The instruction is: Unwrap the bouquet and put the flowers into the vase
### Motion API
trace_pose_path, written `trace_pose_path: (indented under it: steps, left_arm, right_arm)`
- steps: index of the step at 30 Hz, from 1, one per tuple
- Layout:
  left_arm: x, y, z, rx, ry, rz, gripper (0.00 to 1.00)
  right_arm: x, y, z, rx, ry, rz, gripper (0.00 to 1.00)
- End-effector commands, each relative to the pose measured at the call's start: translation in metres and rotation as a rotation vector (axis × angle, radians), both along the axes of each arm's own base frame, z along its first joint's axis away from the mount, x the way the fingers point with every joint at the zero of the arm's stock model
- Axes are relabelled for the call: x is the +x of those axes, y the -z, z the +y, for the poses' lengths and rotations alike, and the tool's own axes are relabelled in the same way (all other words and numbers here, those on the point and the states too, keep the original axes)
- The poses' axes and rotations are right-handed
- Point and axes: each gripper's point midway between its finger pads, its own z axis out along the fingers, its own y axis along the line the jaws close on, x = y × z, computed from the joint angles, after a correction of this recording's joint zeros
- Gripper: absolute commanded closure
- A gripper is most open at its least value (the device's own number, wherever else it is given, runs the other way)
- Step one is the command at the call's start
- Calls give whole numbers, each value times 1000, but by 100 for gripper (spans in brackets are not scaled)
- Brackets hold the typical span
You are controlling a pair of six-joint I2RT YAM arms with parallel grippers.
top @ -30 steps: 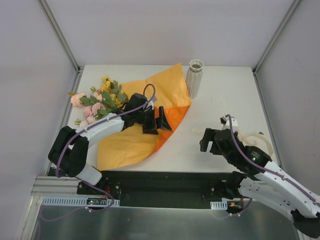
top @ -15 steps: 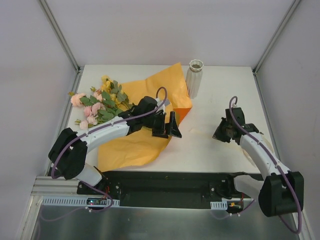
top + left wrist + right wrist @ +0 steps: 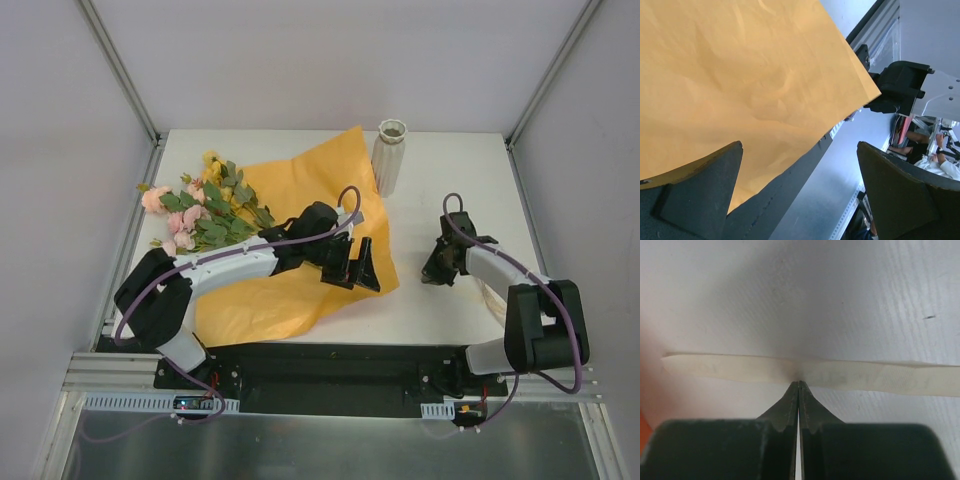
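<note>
The flowers (image 3: 200,212), pink and yellow heads among green leaves, lie at the table's left edge, their stems on the orange paper (image 3: 285,205), which is spread open and creased. The ribbed white vase (image 3: 389,157) stands upright at the back, just past the paper's far corner. The left gripper (image 3: 355,279) hangs over the paper's near right edge, fingers wide apart. The right gripper (image 3: 799,385) is pressed closed, tips touching a cream ribbon (image 3: 867,376); whether they pinch it is unclear. The table (image 3: 455,190) is white, with grey walls (image 3: 320,60).
</note>
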Motion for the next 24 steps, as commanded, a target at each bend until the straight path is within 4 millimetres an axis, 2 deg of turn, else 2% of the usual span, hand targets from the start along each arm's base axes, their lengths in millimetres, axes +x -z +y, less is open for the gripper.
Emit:
trace_pose_path:
  steps: [1, 5, 6, 9, 10, 11, 12, 14, 15, 16, 17, 18, 19, 20, 21, 23, 24]
  left_arm:
    - [-6, -15, -20, -56, 60, -12, 3]
    - [-6, -21, -19, -70, 70, -42, 2]
    - [-5, -29, -17, -82, 65, -64, 2]
    - [6, -38, -3, -84, 26, -104, 1]
    - [9, -36, 4, -76, 11, -101, 1]
    - [12, -36, 11, -73, -6, -96, 1]
    - [28, -45, 26, -86, -63, -113, 1]
    - [40, -39, 49, -71, -136, -90, 1]
    - [60, -47, 72, -79, -225, -105, 1]
    - [69, -39, 89, -56, -299, -81, 1]
    - [78, -33, 106, -19, -372, -67, 1]
    - [86, -32, 122, -1, -438, -68, 2]
    - [103, -25, 147, 33, -541, -50, 3]
    - [109, -20, 160, 61, -595, -41, 3]
    - [117, -10, 177, 123, -674, -32, 4]
    - [132, -7, 199, 159, -777, -16, 5]
    - [137, 1, 208, 195, -826, 6, 5]
  right_arm:
    - [10, -2, -21, -64, 99, -19, 99]
    - [-12, 10, -45, -76, 213, 44, 99]
    - [-17, 11, -53, -76, 252, 56, 99]
    - [-40, 11, -82, -94, 374, 106, 99]
    - [-42, 5, -89, -89, 404, 76, 99]
    - [-47, 4, -104, -80, 477, 71, 99]
    - [-55, 5, -107, -63, 504, 76, 99]
    - [-60, -7, -126, -69, 554, 34, 97]
    - [-66, -13, -129, -92, 539, 40, 94]
    - [-57, -33, -135, -126, 476, -35, 91]
    - [-51, -43, -133, -122, 425, -80, 88]
    - [-38, -57, -115, -35, 335, -161, 80]
    - [-30, -78, -107, -15, 272, -263, 74]
    - [-26, -89, -95, 10, 197, -320, 66]
    - [-24, -101, -78, 64, 132, -371, 55]
    - [-27, -127, -51, 82, 18, -461, 51]
    - [-33, -130, -44, 77, -6, -461, 47]
